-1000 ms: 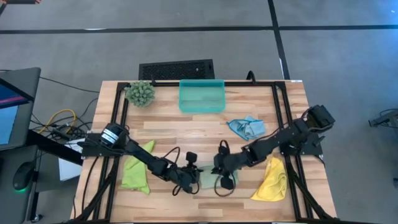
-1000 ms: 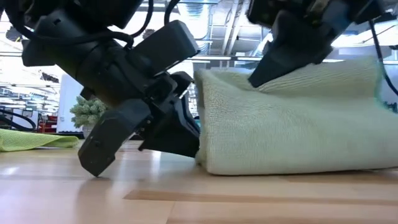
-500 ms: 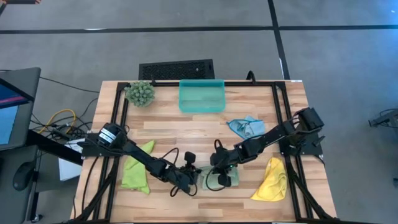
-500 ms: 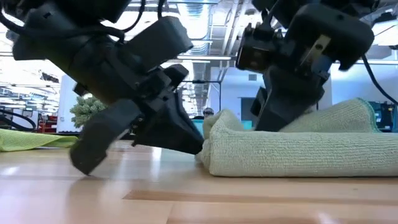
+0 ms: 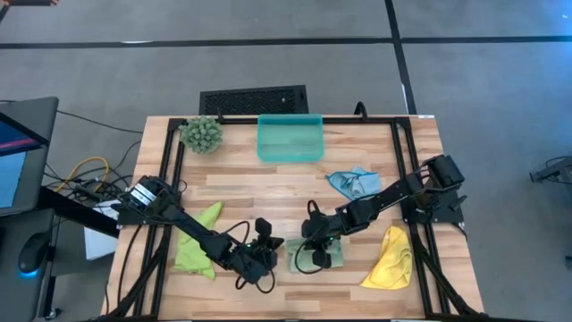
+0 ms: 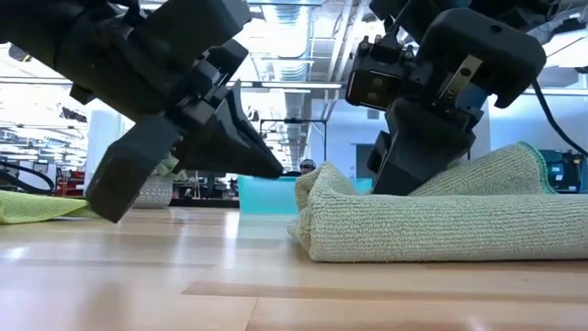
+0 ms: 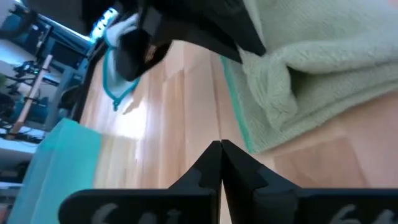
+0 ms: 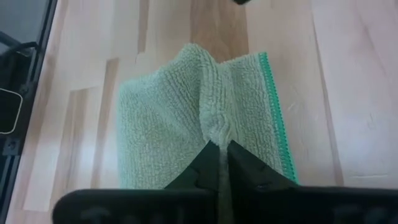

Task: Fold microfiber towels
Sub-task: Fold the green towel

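The pale sage green towel (image 5: 323,259) lies folded double near the table's front middle, its fold (image 6: 308,216) toward the left. My right gripper (image 8: 219,148) slants down onto its top, shut on a pucker of the cloth. My left gripper (image 7: 221,144) is shut and holds nothing. It hangs just left of the towel (image 7: 311,62), its tips (image 6: 274,170) clear of the table. The lime green towel (image 5: 197,240), the light blue towel (image 5: 353,183) and the yellow towel (image 5: 391,259) lie crumpled around them. My right gripper pinches a small raised ridge in the sage towel's top layer (image 8: 217,132) between its two fingertips. The fingers come slanting down from the far right. The towel rests flat on the table in two thick layers, slack, with its green-stitched edge (image 8: 273,106) beside the fingers.
A teal tray (image 5: 290,137) stands at the far middle and a spiky green plant ball (image 5: 202,133) at the far left. Black frame rails (image 5: 400,170) run along the table's sides. Bare wood lies in front of the towel (image 6: 276,294).
My right gripper has come down toward the table with the towel's raised upper layer, which now lies flat over the lower one. My left gripper has drawn back from the towel's fold toward the left edge, risen clear of the table and rolled.
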You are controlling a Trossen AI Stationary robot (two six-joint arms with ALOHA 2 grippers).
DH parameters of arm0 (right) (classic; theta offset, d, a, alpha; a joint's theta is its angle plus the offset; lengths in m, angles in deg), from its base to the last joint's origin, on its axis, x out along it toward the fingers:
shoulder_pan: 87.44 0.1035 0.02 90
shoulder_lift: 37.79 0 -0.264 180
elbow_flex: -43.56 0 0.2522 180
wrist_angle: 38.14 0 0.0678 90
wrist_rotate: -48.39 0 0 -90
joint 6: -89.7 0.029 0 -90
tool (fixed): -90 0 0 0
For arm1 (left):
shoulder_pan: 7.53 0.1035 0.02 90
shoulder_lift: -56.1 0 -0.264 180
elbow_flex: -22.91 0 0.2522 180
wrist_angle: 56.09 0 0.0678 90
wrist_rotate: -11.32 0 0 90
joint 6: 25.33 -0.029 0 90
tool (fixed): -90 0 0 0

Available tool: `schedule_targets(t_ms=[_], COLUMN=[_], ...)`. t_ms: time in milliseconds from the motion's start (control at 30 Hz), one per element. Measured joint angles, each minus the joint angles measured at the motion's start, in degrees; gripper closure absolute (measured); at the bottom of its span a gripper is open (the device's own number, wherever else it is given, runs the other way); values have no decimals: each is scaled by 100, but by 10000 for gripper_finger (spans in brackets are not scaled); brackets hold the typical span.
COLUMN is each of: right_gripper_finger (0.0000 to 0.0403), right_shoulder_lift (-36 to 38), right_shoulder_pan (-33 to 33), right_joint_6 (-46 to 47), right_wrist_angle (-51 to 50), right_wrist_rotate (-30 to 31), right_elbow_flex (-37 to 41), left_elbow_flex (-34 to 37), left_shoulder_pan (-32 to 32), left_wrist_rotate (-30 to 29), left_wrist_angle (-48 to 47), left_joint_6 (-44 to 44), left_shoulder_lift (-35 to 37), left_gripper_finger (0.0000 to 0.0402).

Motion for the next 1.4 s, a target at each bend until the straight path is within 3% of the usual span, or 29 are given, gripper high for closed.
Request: schedule_targets(t_ms=[233,433,667,1100,1267,1400], right_gripper_finger=[341,340,335,228,238,264], right_shoulder_lift=[328,597,579,674,860,927], right_shoulder_pan=[-97,-18,59,11,165,413], right_joint_6=[-13,-4,58,49,178,151], right_wrist_angle=[-216,-444,-390,-925,-1165,-1156], right_wrist_rotate=[69,952,1099,1101,1408,1563], right_elbow_flex=[11,4,4,9,7,0], left_elbow_flex=[0,-12,-178,-192,-190,-181], left_shoulder_pan=[0,-74,-161,57,199,459], left_wrist_rotate=[170,159,136,1276,1044,1281], left_wrist_angle=[24,85,170,952,1097,1073], left_joint_6=[63,90,87,644,1031,1407], left_shoulder_lift=[0,32,100,92,90,87], left_gripper_finger=[401,402,402,402,401,402])
